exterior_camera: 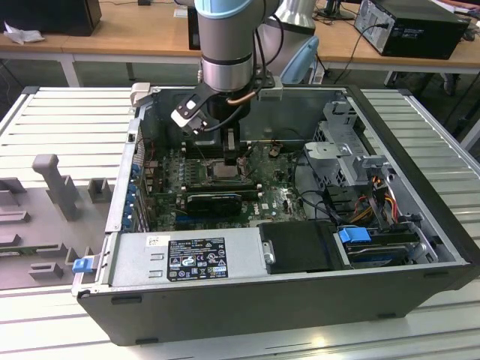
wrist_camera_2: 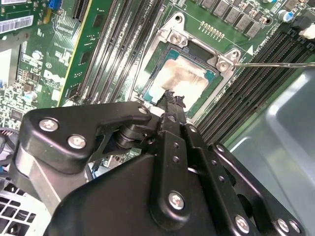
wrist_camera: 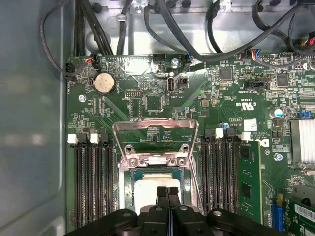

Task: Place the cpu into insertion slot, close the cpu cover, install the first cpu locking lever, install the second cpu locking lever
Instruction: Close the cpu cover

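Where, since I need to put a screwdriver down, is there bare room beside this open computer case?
Bare ribbed table lies at the exterior view's left, between the case and the desks behind, and at its right beside the case. Crowded: the grey fixture tray, the cables by the drive cage, and the gripper over the cpu.

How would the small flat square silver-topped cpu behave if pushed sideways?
The small flat square silver-topped cpu looks rigid and too flat to tip or roll. Seated in the dark-framed insertion slot, it probably would not slide.
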